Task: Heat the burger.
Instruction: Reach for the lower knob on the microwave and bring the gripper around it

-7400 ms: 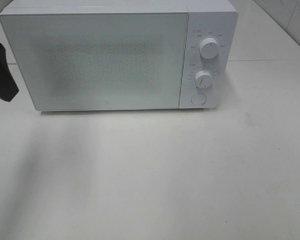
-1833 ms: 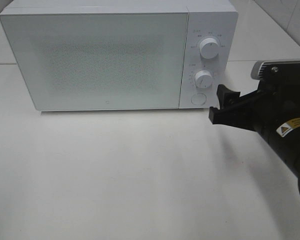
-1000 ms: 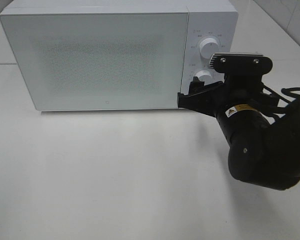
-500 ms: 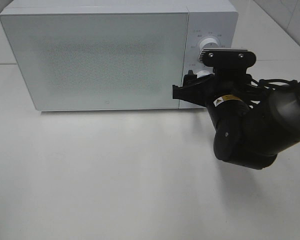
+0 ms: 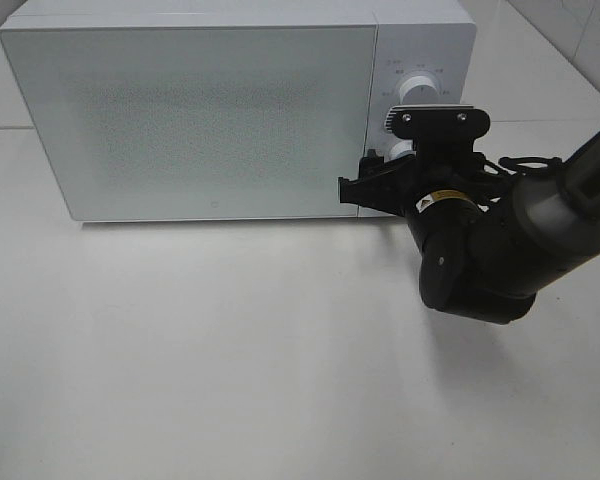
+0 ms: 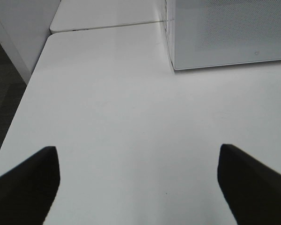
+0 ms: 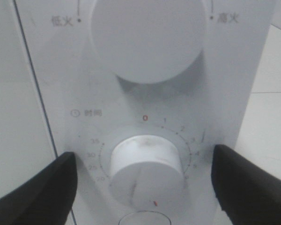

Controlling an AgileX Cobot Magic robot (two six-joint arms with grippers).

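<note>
The black right gripper (image 7: pixel 143 176), jaws wide, straddles the round white timer dial (image 7: pixel 146 164), at three o'clock of the closed frosted door (image 5: pixel 190 110) of the boxy white microwave (image 5: pixel 420 30); where the burger lies cannot be told.

White microwave (image 5: pixel 190 110), door shut, timer dial (image 7: pixel 146 164), white table (image 5: pixel 230 350)

Glossy black, bulbous right arm (image 5: pixel 480 265), capped by grey two-screw bracket (image 5: pixel 438 120), tagged with yellow warning sticker (image 5: pixel 427 204), looped with thin black cables (image 5: pixel 528 162); matte black right tool (image 7: pixel 143 185)
</note>
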